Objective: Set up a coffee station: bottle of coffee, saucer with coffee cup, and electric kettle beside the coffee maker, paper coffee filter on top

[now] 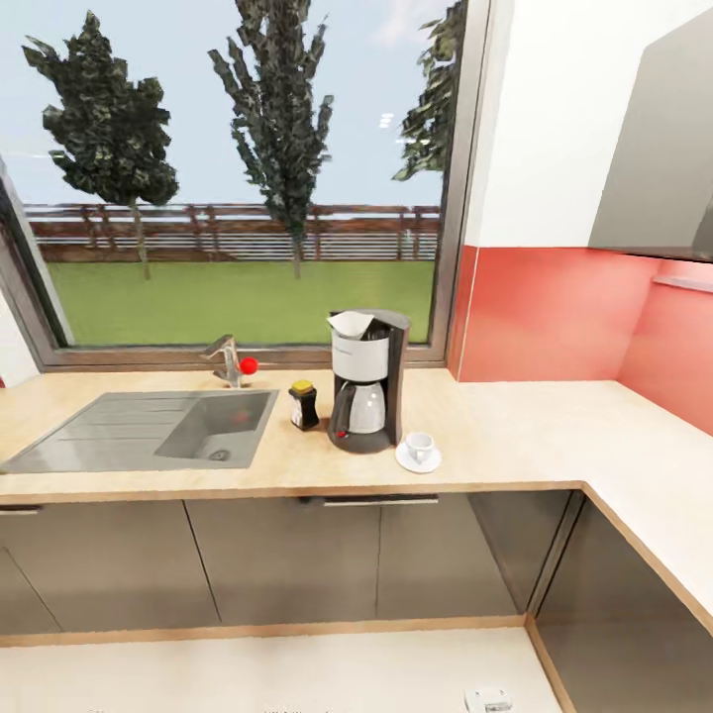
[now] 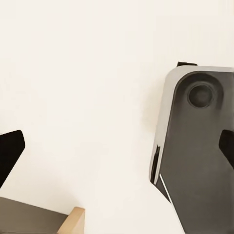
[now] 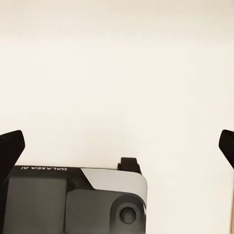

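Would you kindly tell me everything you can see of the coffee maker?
The coffee maker stands upright on the kitchen countertop, before the window. It has a black back column and base, a silver-white upper housing and a glass carafe beneath it. A paper coffee filter rests on top. The bottle of coffee stands apart on one side, and the saucer with the coffee cup sits close on the other.

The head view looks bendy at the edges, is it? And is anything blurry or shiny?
Head view: no, the window frame leans and the kitchen countertop edge slants, but only from perspective; the coffee maker looks sharp, lit evenly, with only a faint shadow. Left wrist view: a soft sheen on the grey robot base; the pale floor looks washed out.
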`<state>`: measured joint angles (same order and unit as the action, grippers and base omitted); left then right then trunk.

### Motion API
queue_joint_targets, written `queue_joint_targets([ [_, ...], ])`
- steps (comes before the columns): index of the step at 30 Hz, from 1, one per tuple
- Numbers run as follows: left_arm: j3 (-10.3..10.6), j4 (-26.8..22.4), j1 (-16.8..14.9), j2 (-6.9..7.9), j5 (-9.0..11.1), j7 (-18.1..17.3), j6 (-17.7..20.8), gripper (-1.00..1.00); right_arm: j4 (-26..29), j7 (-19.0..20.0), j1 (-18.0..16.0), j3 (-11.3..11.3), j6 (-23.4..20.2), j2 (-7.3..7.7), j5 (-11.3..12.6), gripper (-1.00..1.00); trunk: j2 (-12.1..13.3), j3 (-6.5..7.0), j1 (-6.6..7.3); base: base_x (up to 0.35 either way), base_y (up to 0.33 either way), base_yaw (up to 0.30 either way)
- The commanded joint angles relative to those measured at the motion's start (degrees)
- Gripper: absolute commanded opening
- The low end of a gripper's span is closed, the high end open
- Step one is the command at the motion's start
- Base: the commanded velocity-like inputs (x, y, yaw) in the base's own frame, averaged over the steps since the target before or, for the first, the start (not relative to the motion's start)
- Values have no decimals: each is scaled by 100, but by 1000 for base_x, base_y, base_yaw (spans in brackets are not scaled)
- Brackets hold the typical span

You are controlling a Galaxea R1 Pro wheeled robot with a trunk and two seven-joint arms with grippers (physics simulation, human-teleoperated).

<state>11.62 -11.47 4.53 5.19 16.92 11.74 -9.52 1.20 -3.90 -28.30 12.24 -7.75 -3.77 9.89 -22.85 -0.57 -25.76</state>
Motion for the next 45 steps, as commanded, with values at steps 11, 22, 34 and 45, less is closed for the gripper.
queue_joint_targets([
  [11, 47, -15, 4, -8, 57, 29, -39, 100, 12, -23, 77, 58, -34, -25, 54, 100, -7, -57, -3, 0, 0, 237],
  [22, 51, -21, 4, -2, 65, -22, -38, 100, 12, -23, 99, 59, -34, -36, 49, 100, -7, -64, -3, 48, 11, 275],
  [34, 42, -16, 4, -3, 76, -23, -50, 100, 12, -23, 131, 59, -34, -36, 49, 100, -7, -64, -3, 256, 196, 279],
  [45, 42, -18, 4, -1, 83, -23, -43, 100, 12, -26, 133, 59, -34, -36, 48, 100, -7, -64, -3, 218, 242, 279],
])
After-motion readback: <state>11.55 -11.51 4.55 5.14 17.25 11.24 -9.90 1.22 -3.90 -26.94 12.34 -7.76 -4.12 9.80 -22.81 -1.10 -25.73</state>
